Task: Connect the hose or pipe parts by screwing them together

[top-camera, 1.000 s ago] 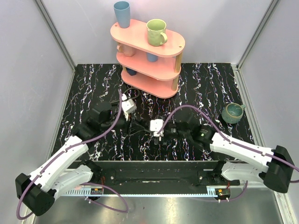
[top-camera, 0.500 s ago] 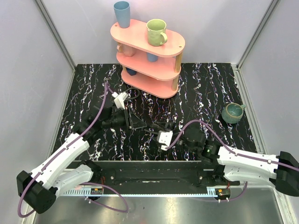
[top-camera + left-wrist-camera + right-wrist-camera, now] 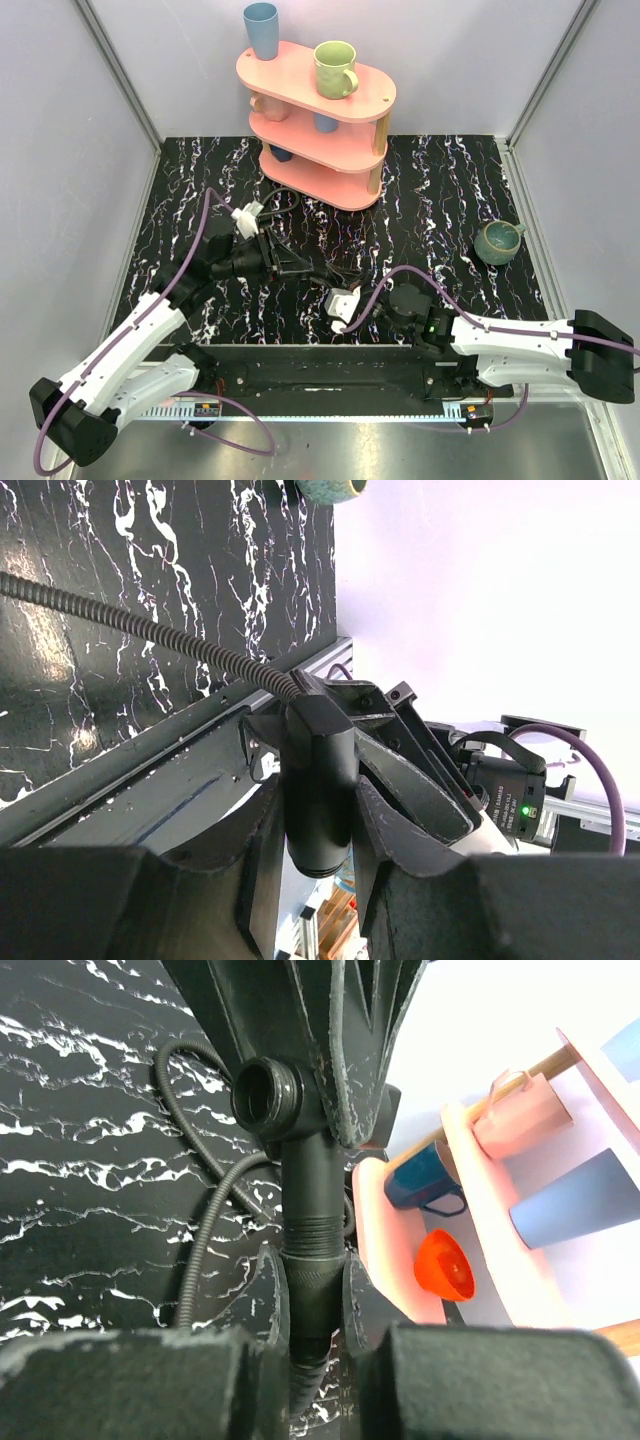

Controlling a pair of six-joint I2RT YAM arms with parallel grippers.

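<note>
Between the two grippers, over the near middle of the table [image 3: 430,190], the hose parts [image 3: 305,270] look light: rigid black fittings trailing limp ribbed hose [image 3: 150,630], so grab the hard bodies, clear of the threads. Left gripper [image 3: 318,825] pinches the smooth sleeve [image 3: 318,750]; right gripper [image 3: 312,1295] is clamped on the threaded stem [image 3: 306,1230]. No readable writing or brand on the hose parts.
</note>
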